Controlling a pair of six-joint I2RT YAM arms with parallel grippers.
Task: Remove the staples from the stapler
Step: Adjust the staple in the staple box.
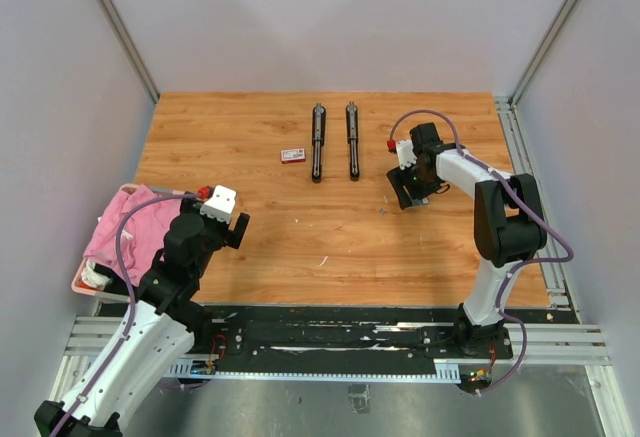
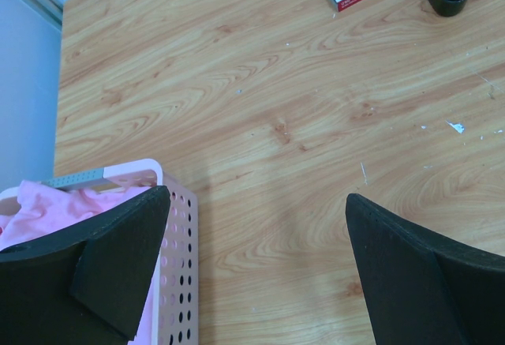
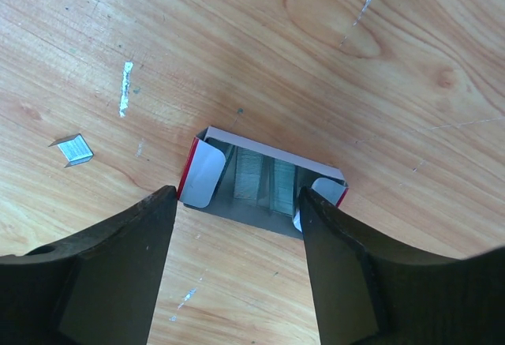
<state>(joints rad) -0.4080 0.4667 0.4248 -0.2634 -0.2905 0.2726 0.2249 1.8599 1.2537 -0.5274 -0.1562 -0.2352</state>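
The bench (image 1: pixel 260 257) carries a black stapler (image 1: pixel 317 142) and a second stapler (image 1: pixel 352 140) side by side at its far end, with neither arm touching them. Whether either is emptied cannot be told. The left hand (image 2: pixel 256 196) hangs wide open and empty near the pink basket (image 2: pixel 177 234). The right hand (image 3: pixel 237 193), fingers spread and gripping nothing, hovers over an open box (image 3: pixel 264 179) with silvery strips inside. Near it a short strip of staples (image 3: pixel 73 149) lies loose on the wood, so some unloading seems done. Stowing that strip looks left to do.
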